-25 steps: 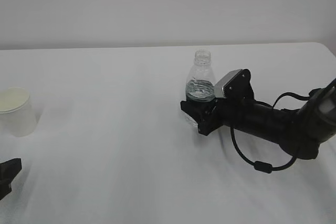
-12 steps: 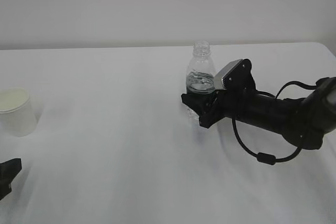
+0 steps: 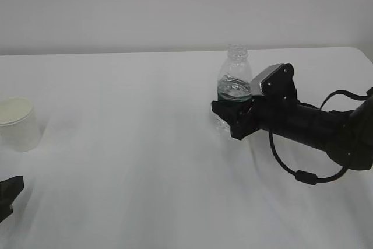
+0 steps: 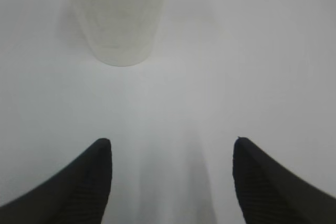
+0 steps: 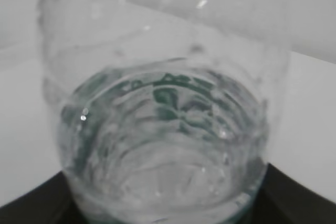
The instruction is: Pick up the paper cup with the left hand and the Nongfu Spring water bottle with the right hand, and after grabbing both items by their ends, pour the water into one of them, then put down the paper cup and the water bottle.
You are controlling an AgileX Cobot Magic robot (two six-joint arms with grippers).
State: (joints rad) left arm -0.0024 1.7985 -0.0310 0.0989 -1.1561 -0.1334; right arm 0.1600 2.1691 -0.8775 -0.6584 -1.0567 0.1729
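Exterior view first: we see the right hand (image 3: 233, 119) reaching in from about four o'clock on the white table (image 3: 134, 173), its jaws closed around the lower body of the Nongfu Spring water bottle (image 3: 234, 88). The bottle stands upright, its open neck up, a little right of the table's middle. We judge that the low grip leaves the neck free for pouring. In the right wrist view the clear bottle fills the picture, with the water (image 5: 168, 156) pooled in its lower part and green from the label showing through; the dark jaws frame its base at the lower corners. Whether the base rests on the table or is just lifted, we cannot tell.

The paper cup (image 3: 17, 123) stands upright at about nine o'clock, well apart from the bottle. The left hand (image 4: 170, 177) sits at about seven o'clock in the exterior view. In the left wrist view its jaws stand wide apart and empty, and the cup stands at twelve o'clock ahead of them, slightly left of the gap's centre. We judge that this hand is lined up for a grasp not yet made.
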